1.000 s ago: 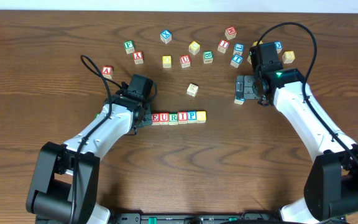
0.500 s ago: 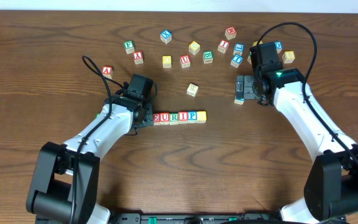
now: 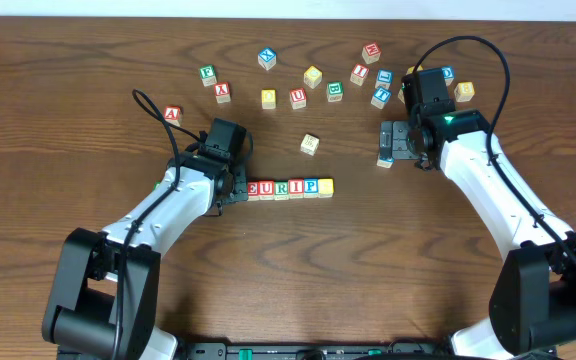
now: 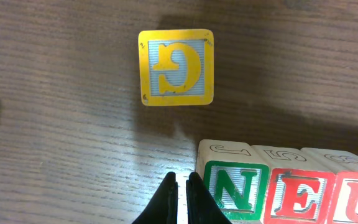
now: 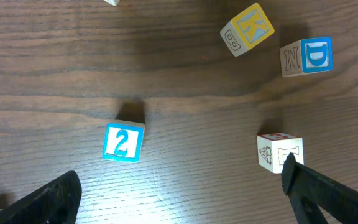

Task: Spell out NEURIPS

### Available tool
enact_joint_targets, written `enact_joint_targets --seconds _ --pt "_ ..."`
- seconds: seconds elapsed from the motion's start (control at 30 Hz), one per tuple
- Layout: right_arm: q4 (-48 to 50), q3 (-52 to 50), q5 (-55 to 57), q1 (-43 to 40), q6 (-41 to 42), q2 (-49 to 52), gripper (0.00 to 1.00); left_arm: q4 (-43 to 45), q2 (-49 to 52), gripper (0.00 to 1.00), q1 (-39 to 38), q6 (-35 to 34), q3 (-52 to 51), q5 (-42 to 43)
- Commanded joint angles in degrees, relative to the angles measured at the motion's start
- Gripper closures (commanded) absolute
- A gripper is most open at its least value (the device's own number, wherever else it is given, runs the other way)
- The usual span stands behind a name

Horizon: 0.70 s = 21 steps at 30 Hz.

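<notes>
Slightly further right than a second ago, the row of cubes [image 3: 290, 187] lies mid-tabletop [image 3: 368, 270], with the N cube [image 4: 237, 186] at its left end. The left fingers [image 4: 168, 202], pressed together and empty, sit just beside that end. The right fingers [image 5: 334, 196] gape wide, holding nothing, well apart to the row's upper right among loose cubes [image 5: 123, 142].

The table [image 3: 288, 290] is dark brown wood with a strong wavy grain and a dull, low sheen. The row of blocks [image 3: 288, 188] is pale, smooth bare wood with painted letter faces in green, red and blue, and the yellow block [image 4: 175, 67] has a painted face with a few small marks along its edge. The arms [image 3: 158, 210] wear smooth white plastic shells with matt black joints, and the right gripper [image 5: 179, 174] has matt black fingers.
</notes>
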Motion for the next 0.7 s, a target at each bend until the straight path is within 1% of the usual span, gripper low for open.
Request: enact_joint_targets --seconds 0.0,0.03,0.47,0.67 --pt "0.00 1.18 0.13 -0.13 0.50 0.04 0.01 0.46 0.48 0.93 0.20 1.86 -0.50 2.56" --pt "0.00 1.18 0.13 -0.13 0.50 0.04 0.01 0.74 0.46 0.92 0.20 2.23 -0.50 3.52" --pt "0.02 1.18 0.13 -0.13 0.50 0.04 0.01 0.92 0.48 0.93 0.20 2.16 -0.50 2.99" --pt "0.02 1.18 0.13 -0.13 0.50 0.04 0.01 -0.17 0.48 0.93 0.22 0.26 -0.50 -3.23"
